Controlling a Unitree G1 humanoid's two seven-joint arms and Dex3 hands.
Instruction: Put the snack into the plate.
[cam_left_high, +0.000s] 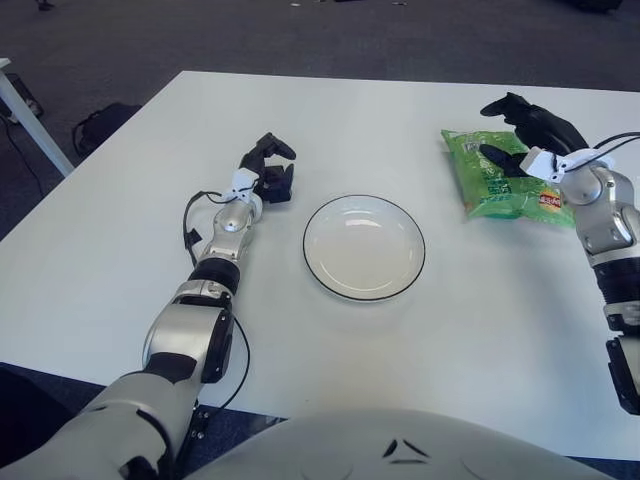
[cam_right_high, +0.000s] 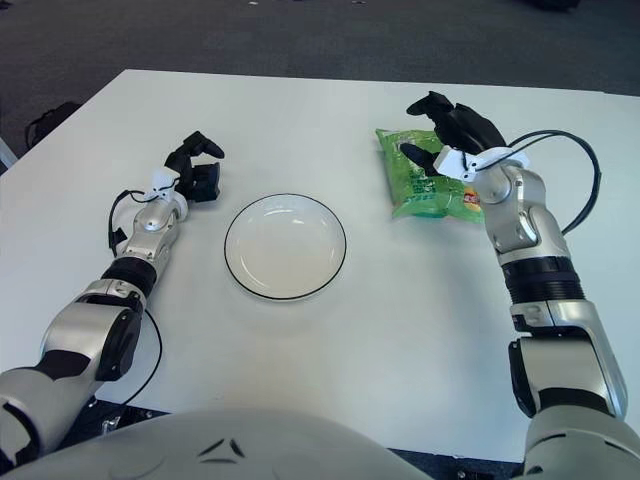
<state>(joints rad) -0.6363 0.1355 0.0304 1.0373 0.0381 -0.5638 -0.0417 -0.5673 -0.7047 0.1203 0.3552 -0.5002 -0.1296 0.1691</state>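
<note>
A green snack bag (cam_left_high: 500, 190) lies flat on the white table, to the right of the plate. The white plate with a dark rim (cam_left_high: 364, 297) sits at the table's middle with nothing in it. My right hand (cam_left_high: 500, 130) is over the bag's far end with its black fingers spread. The thumb reaches down onto the bag, but the hand is not closed around it. My left hand (cam_left_high: 272, 168) shows to the left of the plate, fingers relaxed and holding nothing.
The white table (cam_left_high: 420, 380) extends around the plate, with its far edge at the back and its near edge in front of my body. A dark carpeted floor lies beyond. A black bag (cam_left_high: 100, 125) lies on the floor at the far left.
</note>
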